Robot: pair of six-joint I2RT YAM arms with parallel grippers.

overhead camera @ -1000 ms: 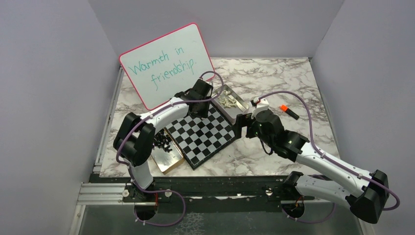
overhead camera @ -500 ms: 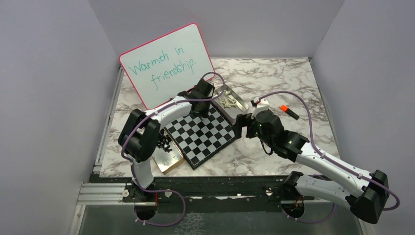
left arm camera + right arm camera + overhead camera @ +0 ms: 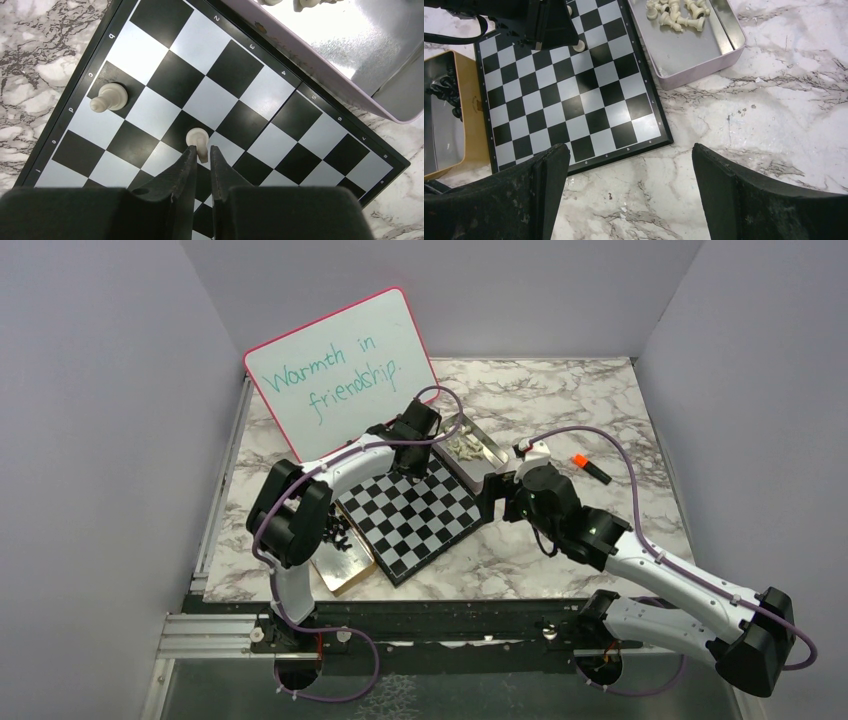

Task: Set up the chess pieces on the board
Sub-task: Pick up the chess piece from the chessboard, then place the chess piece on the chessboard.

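Observation:
The chessboard (image 3: 412, 515) lies in the middle of the table and also shows in the left wrist view (image 3: 235, 67) and the right wrist view (image 3: 569, 95). My left gripper (image 3: 201, 151) is closing on a cream-white pawn (image 3: 198, 138) standing on a black square near the board's far edge. Another cream-white pawn (image 3: 109, 97) stands on a black square by the board's edge. More white pieces (image 3: 679, 12) lie in the silver tin (image 3: 704, 55). Black pieces (image 3: 333, 530) lie in the gold tin (image 3: 345, 565). My right gripper (image 3: 629, 155) is open and empty above the marble by the board's right corner.
A pink-rimmed whiteboard (image 3: 340, 370) leans at the back left. An orange-capped marker (image 3: 590, 468) lies at the right of the silver tin. The left arm reaches over the board's far corner.
The left gripper has shifted slightly right and towards the board's far corner. The right arm has not moved.

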